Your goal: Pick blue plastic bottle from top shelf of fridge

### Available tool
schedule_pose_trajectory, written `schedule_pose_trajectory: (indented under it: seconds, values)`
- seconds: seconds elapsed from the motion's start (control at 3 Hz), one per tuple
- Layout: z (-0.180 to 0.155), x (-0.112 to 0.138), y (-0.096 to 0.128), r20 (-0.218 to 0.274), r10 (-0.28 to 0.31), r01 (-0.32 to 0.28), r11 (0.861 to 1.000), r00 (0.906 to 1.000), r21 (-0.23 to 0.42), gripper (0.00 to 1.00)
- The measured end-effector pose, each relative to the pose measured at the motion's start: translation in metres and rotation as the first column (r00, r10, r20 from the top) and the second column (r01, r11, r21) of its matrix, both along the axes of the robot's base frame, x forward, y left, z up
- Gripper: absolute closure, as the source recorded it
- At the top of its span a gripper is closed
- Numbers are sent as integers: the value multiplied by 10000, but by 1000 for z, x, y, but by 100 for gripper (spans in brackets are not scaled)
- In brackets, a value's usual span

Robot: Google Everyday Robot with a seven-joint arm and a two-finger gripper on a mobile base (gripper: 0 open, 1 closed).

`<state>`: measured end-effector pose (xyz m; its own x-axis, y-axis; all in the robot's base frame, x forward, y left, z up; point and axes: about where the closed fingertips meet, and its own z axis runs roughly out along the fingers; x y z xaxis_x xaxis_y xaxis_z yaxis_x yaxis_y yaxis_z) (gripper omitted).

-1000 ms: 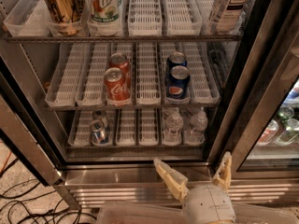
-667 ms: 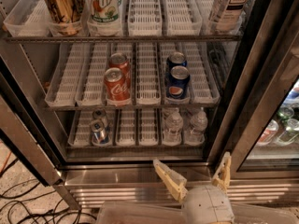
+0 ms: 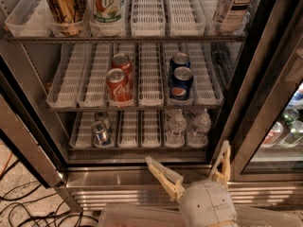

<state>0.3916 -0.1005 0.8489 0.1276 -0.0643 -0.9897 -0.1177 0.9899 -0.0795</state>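
The blue plastic bottle (image 3: 233, 6) stands at the front right of the top shelf (image 3: 151, 13), its "TEA" label showing and its cap cut off by the frame's top edge. The fridge (image 3: 42, 160) is open, its racks of white slotted lanes in full view. My gripper (image 3: 188, 163) is low, in front of the fridge's bottom sill, far below the bottle. Its two cream fingers (image 3: 163, 176) point up, spread wide apart and empty.
A gold can (image 3: 61, 6) and a 7UP bottle (image 3: 106, 6) stand at the top shelf's left. Red cola cans (image 3: 118, 79) and blue cola cans (image 3: 180, 77) are on the middle rack. Small water bottles (image 3: 187, 126) sit on the lower rack. A glass-fronted unit (image 3: 284, 126) is to the right. Cables (image 3: 23, 207) lie on the floor.
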Motion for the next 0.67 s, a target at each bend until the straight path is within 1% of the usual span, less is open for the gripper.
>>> schedule_pose_trajectory:
  seconds: [0.33,0.67]
  values:
    - [31,3,13,238,407,-404,9991,9989,-147,0]
    - [60,11,21,434,535,-518,9978,9976,-402,0]
